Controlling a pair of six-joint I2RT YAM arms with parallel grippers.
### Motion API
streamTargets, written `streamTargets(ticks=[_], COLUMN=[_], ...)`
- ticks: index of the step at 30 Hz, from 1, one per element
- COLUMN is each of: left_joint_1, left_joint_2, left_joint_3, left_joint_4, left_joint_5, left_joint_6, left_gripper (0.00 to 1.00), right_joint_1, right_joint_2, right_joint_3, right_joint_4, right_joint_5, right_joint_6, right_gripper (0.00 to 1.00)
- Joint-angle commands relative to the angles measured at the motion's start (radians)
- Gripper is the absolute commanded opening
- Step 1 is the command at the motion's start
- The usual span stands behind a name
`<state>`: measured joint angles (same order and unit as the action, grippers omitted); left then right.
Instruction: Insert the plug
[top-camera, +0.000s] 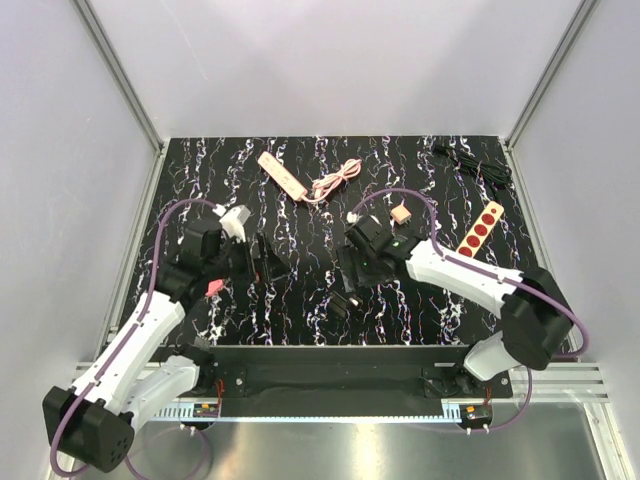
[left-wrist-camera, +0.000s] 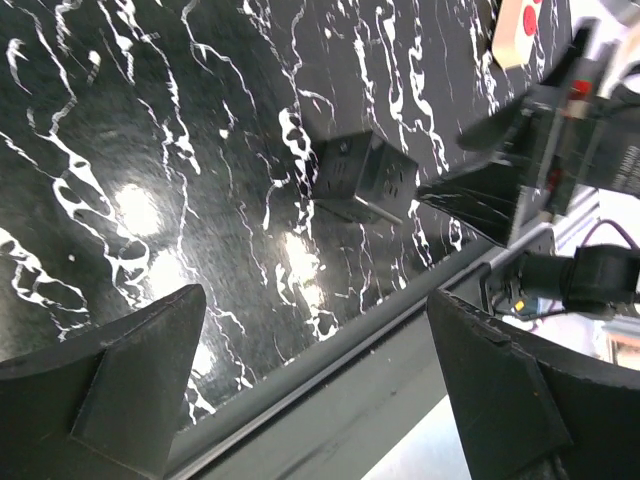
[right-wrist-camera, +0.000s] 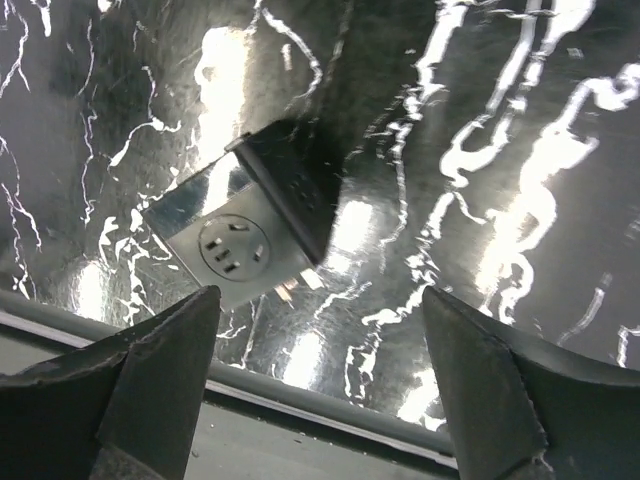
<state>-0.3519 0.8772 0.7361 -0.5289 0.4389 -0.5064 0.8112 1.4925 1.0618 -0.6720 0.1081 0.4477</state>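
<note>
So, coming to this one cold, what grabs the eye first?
The black marbled table with its white veins dominates every view. Near its front edge, a black cube socket lies just ahead of the open right gripper, with one outlet face turned toward the wrist camera. Colour comes from a pink power strip at the far side and a beige strip with red outlets on the right.

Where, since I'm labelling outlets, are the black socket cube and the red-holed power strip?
black socket cube (right-wrist-camera: 235, 250): right wrist view, on its round-socket face.
red-holed power strip (top-camera: 480, 228): top external view, on its middle red hole.
</note>
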Motion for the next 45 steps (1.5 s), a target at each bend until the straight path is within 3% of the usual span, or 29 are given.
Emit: streamTargets(ticks=[1, 5, 14, 21, 23, 26, 30, 36, 45], left_joint_1=[0.004, 0.004, 0.002, -0.009, -0.036, -0.074, -0.073, -0.015, 0.096], left_joint_2=[-0.004, 0.005, 0.013, 0.068, 0.116, 0.222, 0.327, 0.361, 0.359], left_joint_3=[-0.013, -0.053, -0.110, -0.113, -0.081, -0.020, 0.061, 0.134, 0.144], left_joint_4=[0.046, 0.082, 0.127, 0.162, 0.176, 0.187, 0.193, 0.193, 0.188], left_joint_5=[0.067, 0.078, 0.084, 0.064, 0.049, 0.044, 0.132, 0.279, 0.350], left_joint_6=[-0.007, -0.024, -0.063, -0.053, -0.053, -0.052, -0.080, -0.115, -0.109], left_gripper=[0.96, 0.93, 0.89, 0.84, 0.84, 0.82, 0.76, 0.78, 0.82], right_joint_1=[0.006, 0.006, 0.006, 0.005, 0.005, 0.005, 0.005, 0.006, 0.049], right_joint_2=[0.012, 0.040, 0.101, 0.038, 0.006, -0.066, -0.153, -0.101, -0.003], right_joint_3=[0.001, -0.052, -0.082, -0.088, -0.053, -0.042, -0.169, -0.261, -0.293], right_joint_4=[0.130, 0.225, 0.259, 0.195, 0.160, 0.132, 0.317, 0.503, 0.566], right_joint_5=[-0.093, -0.133, -0.174, -0.004, 0.002, -0.025, -0.165, -0.145, -0.087], right_joint_6=[-0.029, -0.053, -0.021, -0.082, -0.086, -0.066, -0.090, -0.178, -0.265], right_gripper=[0.86, 0.81, 0.68, 0.68, 0.72, 0.86, 0.98, 1.00, 1.00])
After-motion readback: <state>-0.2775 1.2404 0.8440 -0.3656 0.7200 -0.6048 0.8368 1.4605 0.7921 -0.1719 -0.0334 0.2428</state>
